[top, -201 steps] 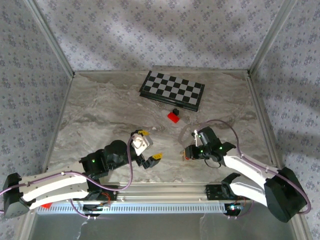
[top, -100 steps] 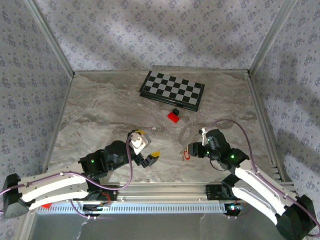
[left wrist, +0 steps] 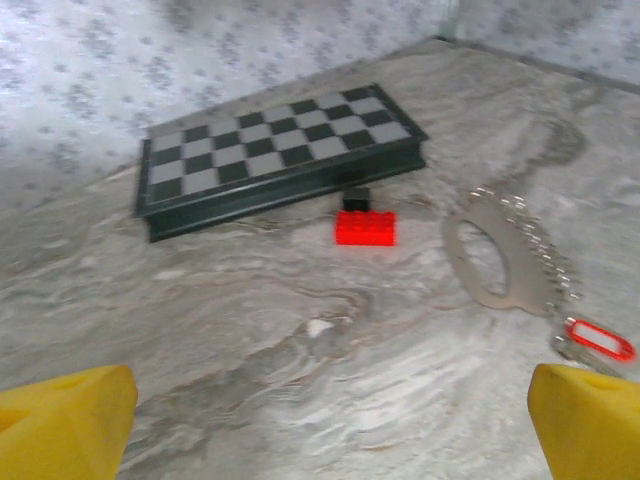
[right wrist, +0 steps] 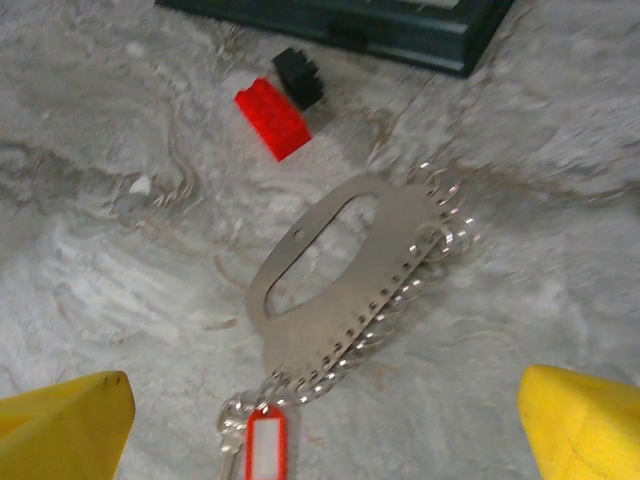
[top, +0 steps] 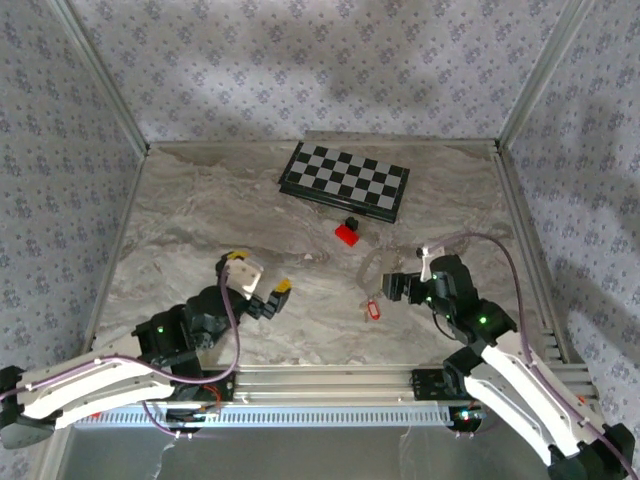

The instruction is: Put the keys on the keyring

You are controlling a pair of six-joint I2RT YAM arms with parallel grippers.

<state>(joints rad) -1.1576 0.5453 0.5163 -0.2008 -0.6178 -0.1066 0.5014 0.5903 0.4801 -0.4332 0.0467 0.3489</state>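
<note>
The keyring (right wrist: 340, 270) is a flat silvery plate with a long handle slot and several small wire rings along one edge. It lies flat on the marble table, also seen as the keyring (left wrist: 495, 262) and a pale loop (top: 375, 268). At its near end lies a small silvery key (right wrist: 230, 438) with a red-framed tag (right wrist: 265, 450), the tag (left wrist: 600, 340) (top: 373, 311) resting on the table. My right gripper (right wrist: 325, 430) (top: 393, 287) hovers open just right of the tag, nothing between its yellow fingertips. My left gripper (left wrist: 330, 440) (top: 262, 271) is open, well left of the keyring.
A red block (top: 347, 234) (right wrist: 272, 118) with a black piece (right wrist: 297, 75) lies just behind the keyring. The folded chessboard (top: 345, 180) (left wrist: 280, 160) sits at the back. Metal rails and patterned walls enclose the table (top: 200, 220).
My right gripper has drawn back to the right off the key and tag, which now lie uncovered on the table. My left gripper has shifted left and slightly farther back.
</note>
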